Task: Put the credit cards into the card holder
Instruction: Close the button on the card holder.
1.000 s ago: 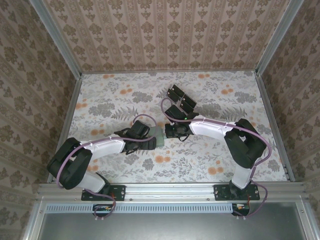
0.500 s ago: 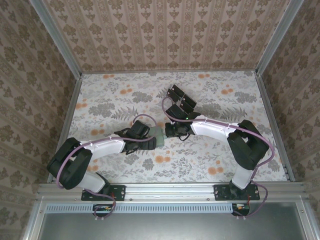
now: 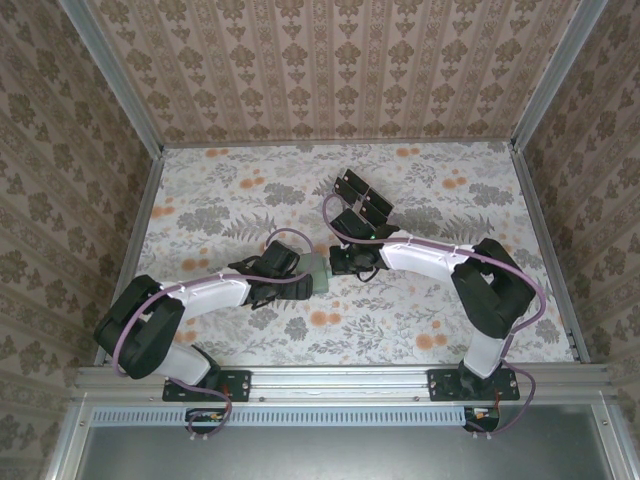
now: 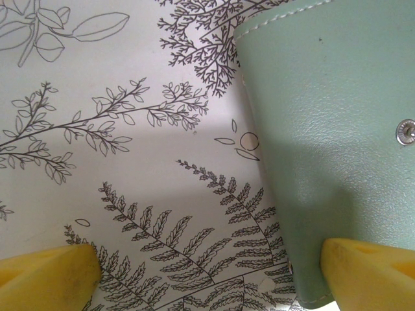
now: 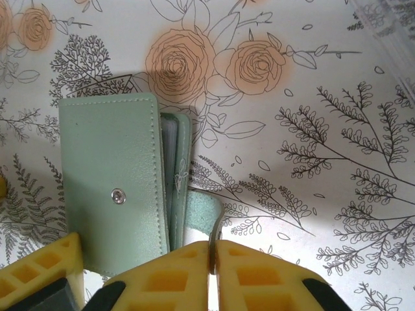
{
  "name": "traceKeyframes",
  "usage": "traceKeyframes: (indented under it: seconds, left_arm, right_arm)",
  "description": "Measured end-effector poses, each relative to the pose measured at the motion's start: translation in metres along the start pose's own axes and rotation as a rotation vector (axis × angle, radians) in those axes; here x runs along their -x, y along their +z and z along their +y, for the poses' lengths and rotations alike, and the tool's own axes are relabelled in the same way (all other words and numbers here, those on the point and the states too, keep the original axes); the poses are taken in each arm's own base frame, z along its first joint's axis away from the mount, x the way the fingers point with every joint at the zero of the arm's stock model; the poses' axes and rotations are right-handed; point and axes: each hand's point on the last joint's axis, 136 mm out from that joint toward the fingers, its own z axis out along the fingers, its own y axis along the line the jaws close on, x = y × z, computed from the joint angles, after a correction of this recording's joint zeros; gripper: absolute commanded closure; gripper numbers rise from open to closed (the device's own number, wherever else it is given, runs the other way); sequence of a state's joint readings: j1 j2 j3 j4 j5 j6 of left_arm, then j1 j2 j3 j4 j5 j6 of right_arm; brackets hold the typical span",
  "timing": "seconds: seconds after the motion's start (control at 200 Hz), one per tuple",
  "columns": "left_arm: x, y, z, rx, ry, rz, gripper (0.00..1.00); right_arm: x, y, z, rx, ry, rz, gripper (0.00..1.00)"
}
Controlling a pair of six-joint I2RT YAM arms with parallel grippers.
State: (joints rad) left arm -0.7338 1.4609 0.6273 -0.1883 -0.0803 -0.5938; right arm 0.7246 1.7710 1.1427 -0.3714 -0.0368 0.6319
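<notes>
where the two arms meet near the middle of the bench (image 3: pixel 220 200), the left gripper (image 4: pixel 207 278) is spread as wide as it goes and holds nothing. in the left wrist view one yellow fingertip sits over the near corner of the card holder (image 5: pixel 113 188). the other fingertip is over bare floral bench well off its side, so the card holder's stitched edge lies between them. whether that fingertip presses on the leather i cannot tell. on the other side of the card holder, the right gripper (image 5: pixel 213 269) is all but closed. its two yellow fingers are pinched together on a thin pale green flap that curls up off the card holder's open side. the card holder itself lies flat on the bench, cover up, with a small metal snap (image 5: pixel 117 195) near the middle of the cover. the edges of its inner pockets show just beside the cover's long edge, on the side of the pinched flap. beyond the card holder, farther from the arm bases and a little to its right, the black credit cards (image 3: pixel 362 198) lie close together, apart from the card holder. how many there are i cannot tell.
</notes>
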Motion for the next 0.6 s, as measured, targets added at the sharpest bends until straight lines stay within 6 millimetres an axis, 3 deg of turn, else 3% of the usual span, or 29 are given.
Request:
traceKeyframes:
  seconds: [0.235, 0.6]
  left_arm:
    - [0.000, 0.000, 0.000, 0.001, 0.000, 0.002, 0.00]
    - [0.000, 0.000, 0.000, 0.001, 0.001, 0.002, 0.00]
  right_arm:
    - [-0.001, 0.003, -0.001, -0.003, 0.001, 0.006, 1.00]
    - [-0.001, 0.001, 0.011, 0.059, 0.011, 0.014, 1.00]
